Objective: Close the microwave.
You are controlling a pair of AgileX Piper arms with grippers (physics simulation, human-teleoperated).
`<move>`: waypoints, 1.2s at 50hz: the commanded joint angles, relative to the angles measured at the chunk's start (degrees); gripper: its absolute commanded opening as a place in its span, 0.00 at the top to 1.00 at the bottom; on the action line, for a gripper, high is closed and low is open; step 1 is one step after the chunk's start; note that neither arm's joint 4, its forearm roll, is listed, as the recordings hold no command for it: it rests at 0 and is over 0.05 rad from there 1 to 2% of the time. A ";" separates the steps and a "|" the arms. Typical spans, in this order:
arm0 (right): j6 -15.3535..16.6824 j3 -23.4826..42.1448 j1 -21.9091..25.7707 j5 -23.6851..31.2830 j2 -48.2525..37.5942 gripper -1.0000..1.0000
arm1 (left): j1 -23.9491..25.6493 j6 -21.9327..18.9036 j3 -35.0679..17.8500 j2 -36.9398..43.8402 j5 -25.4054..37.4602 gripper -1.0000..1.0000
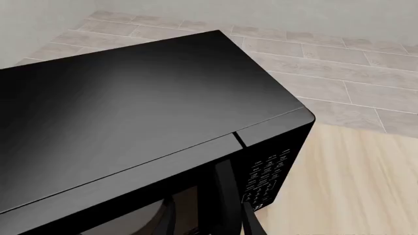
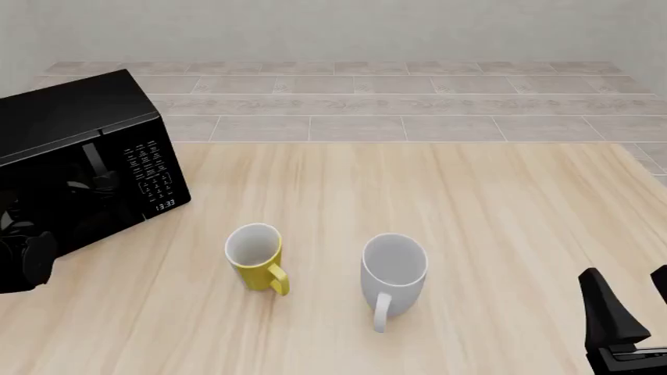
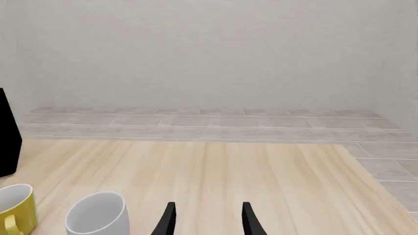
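Observation:
The black microwave (image 2: 83, 164) stands at the table's far left, with its button panel (image 2: 149, 168) and small clock on the right of its front. Its door (image 2: 62, 195) lies flush with the panel in the front view. The left wrist view looks down on its top (image 1: 130, 103) and the door's upper edge. My left gripper (image 1: 210, 226) is right at the door front, fingers apart, dark against the dark glass. My right gripper (image 2: 629, 301) is open and empty near the table's front right corner.
A yellow mug (image 2: 255, 258) and a white mug (image 2: 394, 269) stand upright side by side in the middle of the table. Both show low in the right wrist view, yellow mug (image 3: 14, 210) and white mug (image 3: 98, 215). A tiled floor lies beyond the table.

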State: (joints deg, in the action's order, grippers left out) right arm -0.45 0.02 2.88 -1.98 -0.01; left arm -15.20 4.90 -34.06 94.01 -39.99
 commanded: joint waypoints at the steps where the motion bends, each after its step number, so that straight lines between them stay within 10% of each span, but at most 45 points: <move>1: -0.14 -0.01 0.09 -0.03 0.00 0.00 | 0.96 -3.13 -2.61 8.90 1.81 0.00; 32: -0.08 0.01 0.36 0.35 -0.01 0.00 | 3.80 -5.72 10.67 -10.42 1.30 0.00; 60: 0.05 0.02 0.66 0.38 -0.01 0.00 | 8.22 -6.30 17.55 -37.74 15.35 0.00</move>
State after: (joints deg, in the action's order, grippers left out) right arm -0.36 0.04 3.52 -1.71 -0.02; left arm -8.75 -1.33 -18.31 65.20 -29.91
